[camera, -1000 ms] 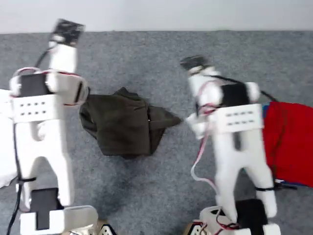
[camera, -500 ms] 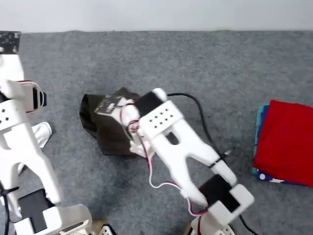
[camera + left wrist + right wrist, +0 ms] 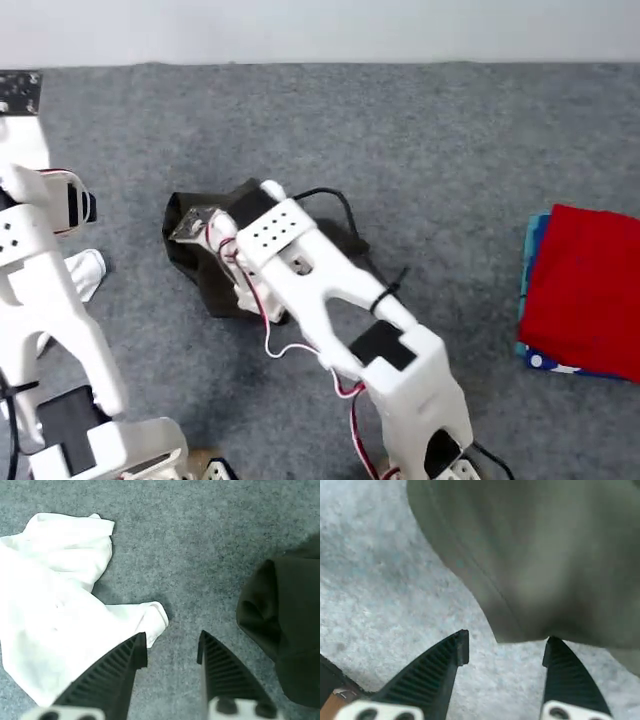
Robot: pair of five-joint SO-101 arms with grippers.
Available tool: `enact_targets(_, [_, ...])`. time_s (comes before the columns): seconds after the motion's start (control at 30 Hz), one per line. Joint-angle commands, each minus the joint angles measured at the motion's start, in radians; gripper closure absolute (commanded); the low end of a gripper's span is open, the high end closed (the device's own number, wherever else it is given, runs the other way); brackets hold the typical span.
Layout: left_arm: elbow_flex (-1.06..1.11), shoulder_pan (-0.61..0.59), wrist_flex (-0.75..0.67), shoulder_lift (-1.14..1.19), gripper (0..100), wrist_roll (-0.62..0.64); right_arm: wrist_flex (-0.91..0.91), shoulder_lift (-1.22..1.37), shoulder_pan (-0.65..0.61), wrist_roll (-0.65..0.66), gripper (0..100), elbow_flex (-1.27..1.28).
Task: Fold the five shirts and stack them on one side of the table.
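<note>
Dark olive shirt [image 3: 198, 268] lies left of centre in the high view: one crumpled, roughly folded lump, plain matte fabric, a stitched hem running along its edge in the right wrist view [image 3: 545, 555]. A pointed flap of it sticks out toward the middle of the frame.

The right arm [image 3: 320, 290] reaches diagonally from the bottom centre across the top of it. The right gripper [image 3: 188, 224] sits at the shirt's lower edge, near its lower-left corner. Its fingers are spread wide [image 3: 507, 647], nothing between them, with the shirt's hem just past the tips and one tip right at the fabric edge (contact not clear).

White shirt [image 3: 55, 605] is unfolded and rumpled at the far left edge of the high view, with one sleeve end [image 3: 85, 272] poking out from behind the left arm [image 3: 40, 260]. The left gripper [image 3: 170, 647] is also spread apart and holds nothing. It hangs over bare mat beside that sleeve end, with the olive shirt [image 3: 285, 630] off to its other side.

Red shirt [image 3: 585, 290] is folded flat at the right edge of the high view, on top of the stack. A blue shirt [image 3: 545, 360] peeks out beneath it along the left and lower edges, with pale spots on it.

Everything rests on a grey felt-like mat [image 3: 450, 150].
</note>
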Motion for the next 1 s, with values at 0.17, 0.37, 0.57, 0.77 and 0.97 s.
enact_targets(0.17, [-0.004, -0.005, 0.008, -0.052, 82, -0.009, -0.005, 0.074, -0.007, -0.009, 75.3, -0.055])
enact_targets(0.37, [-0.004, -0.005, 0.008, -0.052, 82, -0.009, -0.03, 0.116, 0.022, -0.005, 76.8, -0.055])
enact_targets(0.57, [-0.004, -0.005, 0.008, -0.052, 82, -0.009, -0.068, 0.154, 0.028, 0.031, 89.0, -0.057])
enact_targets(0.77, [-0.004, -0.003, 0.017, -0.052, 82, -0.009, -0.056, 0.14, 0.038, 0.095, 97.0, -0.095])
enact_targets(0.97, [-0.004, -0.003, 0.023, -0.052, 82, -0.009, 0.05, 0.114, 0.079, 0.155, 98.8, -0.233])
